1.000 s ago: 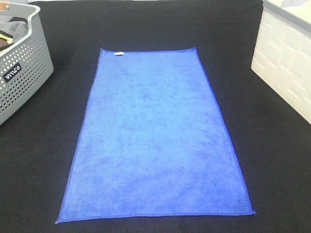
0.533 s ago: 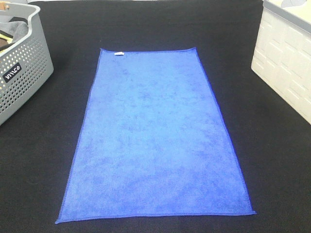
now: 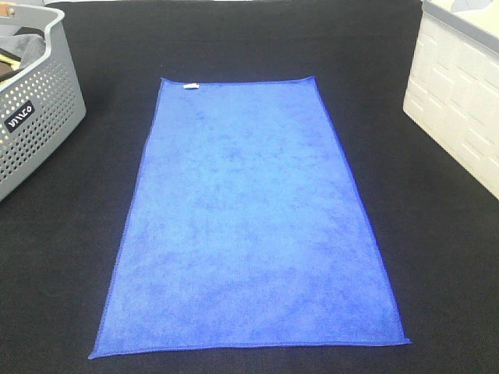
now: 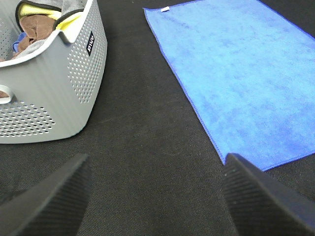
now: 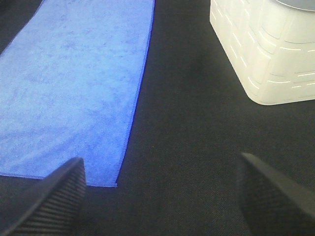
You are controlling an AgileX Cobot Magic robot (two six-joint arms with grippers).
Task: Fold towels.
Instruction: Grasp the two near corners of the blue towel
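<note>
Exterior high view: one blue towel (image 3: pixel 249 218) lies spread flat and lengthwise at the centre of the black cloth (image 3: pixel 437 257), with its label (image 3: pixel 189 85) at the far edge and all four corners exposed. This layout appears intended to offer each arm a near corner. A grey basket (image 3: pixel 39 117) stands well apart on the left and a white bin (image 3: pixel 460 101) on the right. Neither arm shows in this view. Left wrist view: the left gripper (image 4: pixel 157 196) hangs over bare cloth between basket and towel, its fingers spread wide and empty, with one fingertip near the towel's near left corner. The basket holds mixed laundry, presumably the supply. Right wrist view: the right gripper (image 5: pixel 162 196) is likewise wide and empty, with one fingertip near the near right corner and the bin off to the other side. Assessment: folding has not yet begun, and both near corners lie ready for pinching.
</note>
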